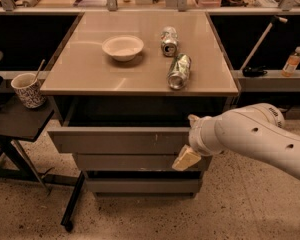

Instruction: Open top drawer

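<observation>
The top drawer (115,140) is the widest grey front, with small white scuffs right of its centre. It stands pulled out from under the table top (90,79), and its dark inside shows behind the front. My gripper (186,158) is at the drawer's right end, on the white arm (255,139) that comes in from the right. Its cream tip points down and left, over the lower edge of the top front and the second front (130,162). It holds nothing that I can see.
On the table top are a white bowl (123,47) and two cans lying on their sides (168,40) (179,71). A patterned cup (27,89) stands on a low dark side table (15,124) at the left. A bottle (292,61) stands on the right shelf. The third drawer front (140,185) is lowest.
</observation>
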`<action>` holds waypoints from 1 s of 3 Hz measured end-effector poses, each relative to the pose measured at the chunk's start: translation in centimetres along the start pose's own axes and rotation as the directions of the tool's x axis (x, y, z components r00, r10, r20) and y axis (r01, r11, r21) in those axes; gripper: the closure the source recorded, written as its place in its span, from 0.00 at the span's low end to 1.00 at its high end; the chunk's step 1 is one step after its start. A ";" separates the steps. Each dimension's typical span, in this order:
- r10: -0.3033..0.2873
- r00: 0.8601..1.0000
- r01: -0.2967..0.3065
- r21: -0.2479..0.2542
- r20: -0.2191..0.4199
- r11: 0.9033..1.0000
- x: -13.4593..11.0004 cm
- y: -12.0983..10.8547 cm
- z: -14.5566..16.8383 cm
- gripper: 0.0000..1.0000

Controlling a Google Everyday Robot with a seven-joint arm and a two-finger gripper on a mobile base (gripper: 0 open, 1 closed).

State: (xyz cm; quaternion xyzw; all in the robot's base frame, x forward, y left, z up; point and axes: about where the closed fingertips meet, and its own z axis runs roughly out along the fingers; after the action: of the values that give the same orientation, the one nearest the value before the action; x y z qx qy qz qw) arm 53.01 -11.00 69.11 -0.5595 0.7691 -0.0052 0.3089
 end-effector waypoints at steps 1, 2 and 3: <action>0.000 1.000 0.000 0.000 0.000 1.000 0.0 0.0 0.0 0.00; 0.011 1.000 -0.011 0.006 -0.011 1.000 0.3 -0.9 0.8 0.00; 0.065 0.998 -0.065 -0.002 -0.014 0.998 1.7 -3.8 4.4 0.00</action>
State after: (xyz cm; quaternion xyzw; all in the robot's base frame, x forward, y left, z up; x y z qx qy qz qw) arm 58.07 -12.36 66.06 -0.5347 0.7888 0.0019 0.3030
